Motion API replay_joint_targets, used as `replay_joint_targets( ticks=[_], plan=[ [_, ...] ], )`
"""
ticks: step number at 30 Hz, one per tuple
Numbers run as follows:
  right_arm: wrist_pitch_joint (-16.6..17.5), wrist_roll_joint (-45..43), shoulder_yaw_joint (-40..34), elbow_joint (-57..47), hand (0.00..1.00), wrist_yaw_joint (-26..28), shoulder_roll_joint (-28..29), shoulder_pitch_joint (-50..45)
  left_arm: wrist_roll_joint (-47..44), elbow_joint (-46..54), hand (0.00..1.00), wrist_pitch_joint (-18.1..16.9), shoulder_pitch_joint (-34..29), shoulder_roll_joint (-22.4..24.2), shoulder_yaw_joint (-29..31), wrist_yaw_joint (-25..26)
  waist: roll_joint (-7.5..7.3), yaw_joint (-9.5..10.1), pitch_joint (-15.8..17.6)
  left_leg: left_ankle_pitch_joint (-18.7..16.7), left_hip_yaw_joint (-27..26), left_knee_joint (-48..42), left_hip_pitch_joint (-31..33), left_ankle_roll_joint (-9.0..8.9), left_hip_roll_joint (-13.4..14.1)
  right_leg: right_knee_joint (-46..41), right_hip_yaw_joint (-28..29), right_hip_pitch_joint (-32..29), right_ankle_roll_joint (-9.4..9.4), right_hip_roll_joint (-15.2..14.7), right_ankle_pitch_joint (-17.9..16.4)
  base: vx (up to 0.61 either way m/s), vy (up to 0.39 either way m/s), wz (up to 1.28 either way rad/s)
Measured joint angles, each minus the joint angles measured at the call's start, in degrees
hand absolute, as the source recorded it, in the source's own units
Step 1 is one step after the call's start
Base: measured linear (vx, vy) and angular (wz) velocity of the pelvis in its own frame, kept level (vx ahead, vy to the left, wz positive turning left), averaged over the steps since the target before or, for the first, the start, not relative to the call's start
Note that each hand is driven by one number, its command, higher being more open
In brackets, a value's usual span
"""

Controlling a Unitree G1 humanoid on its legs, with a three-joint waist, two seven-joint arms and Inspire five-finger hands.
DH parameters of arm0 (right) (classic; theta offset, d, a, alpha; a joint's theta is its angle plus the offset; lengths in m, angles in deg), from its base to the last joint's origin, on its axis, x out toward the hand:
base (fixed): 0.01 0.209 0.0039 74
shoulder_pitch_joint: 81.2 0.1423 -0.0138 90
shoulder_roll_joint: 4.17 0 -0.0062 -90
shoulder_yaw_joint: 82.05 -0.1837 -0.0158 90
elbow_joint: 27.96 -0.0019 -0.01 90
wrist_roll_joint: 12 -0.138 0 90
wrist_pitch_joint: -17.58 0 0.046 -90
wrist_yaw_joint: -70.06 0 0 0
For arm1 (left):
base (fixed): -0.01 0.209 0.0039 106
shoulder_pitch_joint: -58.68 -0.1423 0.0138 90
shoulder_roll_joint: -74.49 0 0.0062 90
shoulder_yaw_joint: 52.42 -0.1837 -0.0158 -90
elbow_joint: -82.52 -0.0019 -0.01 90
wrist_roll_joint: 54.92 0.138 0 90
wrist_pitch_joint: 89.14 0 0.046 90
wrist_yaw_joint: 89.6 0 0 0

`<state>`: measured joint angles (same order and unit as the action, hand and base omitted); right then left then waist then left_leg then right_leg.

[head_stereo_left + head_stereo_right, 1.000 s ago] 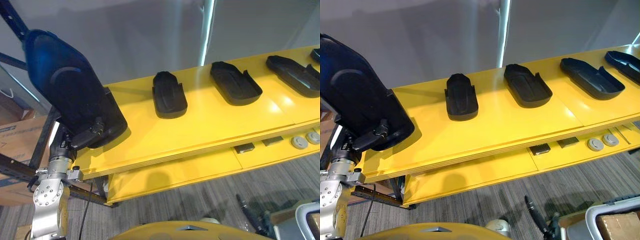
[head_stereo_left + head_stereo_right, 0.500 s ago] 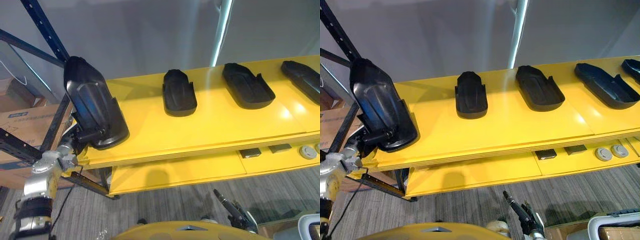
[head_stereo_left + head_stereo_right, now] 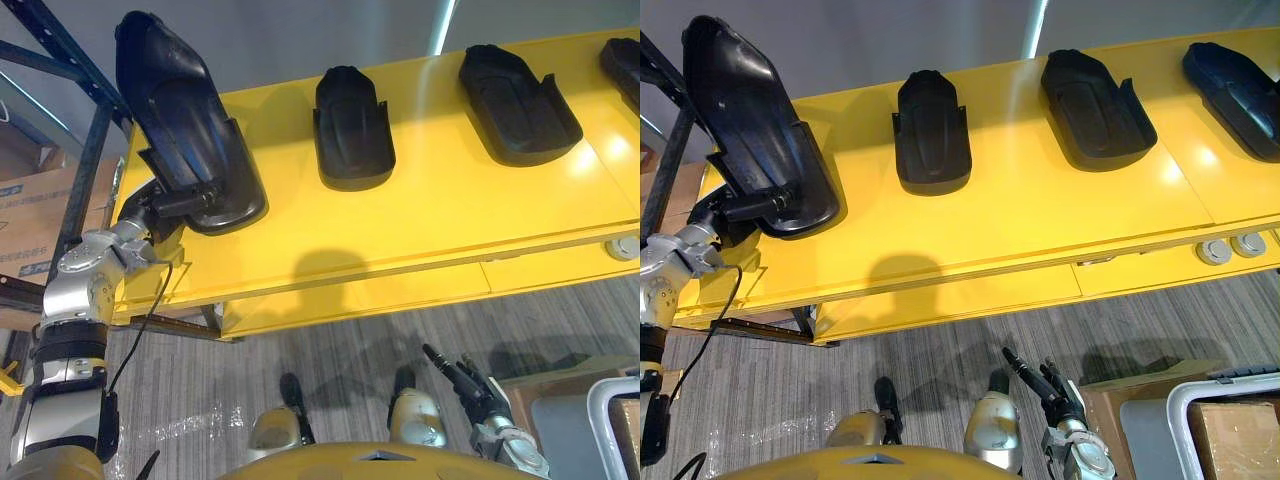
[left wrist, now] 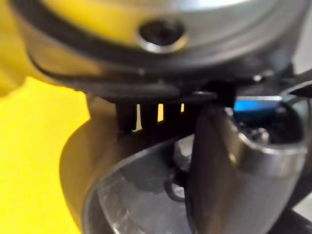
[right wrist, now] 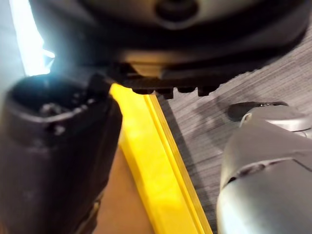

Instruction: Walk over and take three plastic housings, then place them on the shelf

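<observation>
My left hand (image 3: 172, 204) is curled round the lower rim of a black plastic housing (image 3: 180, 120), which is tilted up over the left end of the yellow shelf (image 3: 450, 220), near another housing (image 3: 352, 125) lying flat. I judge this to be the placing step. Next I need to lower it flat and let go. My right hand (image 3: 1045, 385) hangs low, fingers straight.

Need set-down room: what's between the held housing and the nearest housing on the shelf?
Only bare shelf separates the held housing, in the left hand, from the nearest housing; both eye views show it.
</observation>
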<state>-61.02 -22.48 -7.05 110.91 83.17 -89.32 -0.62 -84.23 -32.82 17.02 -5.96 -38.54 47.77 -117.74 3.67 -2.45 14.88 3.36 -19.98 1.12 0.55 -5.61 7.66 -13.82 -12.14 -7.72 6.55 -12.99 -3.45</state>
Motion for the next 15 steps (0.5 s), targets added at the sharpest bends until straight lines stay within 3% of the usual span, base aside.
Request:
replay_joint_targets(
  ticks=[7,15],
  plan=[
    [-0.2,0.0,0.0,-0.9,1.0,-0.1,0.0,0.1,0.6,-1.8,0.0,4.1,5.0,-0.1,-0.6,1.0,-0.12,0.5,1.3,-3.4,-3.4,-2.9,0.2,-0.28,1.0,0.2,0.7,0.4,-0.02,-0.4,0.0,0.02,0.009,-0.05],
    [-0.3,-1.7,0.0,-2.3,1.0,-0.8,0.2,0.1,4.9,-4.0,0.0,5.1,7.3,-0.3,0.1,0.9,-0.06,0.37,1.4,-5.2,-4.8,-7.3,0.8,-0.41,2.0,1.2,-0.1,2.7,-0.01,-0.9,0.0,0.04,0.016,0.05]
  ],
)
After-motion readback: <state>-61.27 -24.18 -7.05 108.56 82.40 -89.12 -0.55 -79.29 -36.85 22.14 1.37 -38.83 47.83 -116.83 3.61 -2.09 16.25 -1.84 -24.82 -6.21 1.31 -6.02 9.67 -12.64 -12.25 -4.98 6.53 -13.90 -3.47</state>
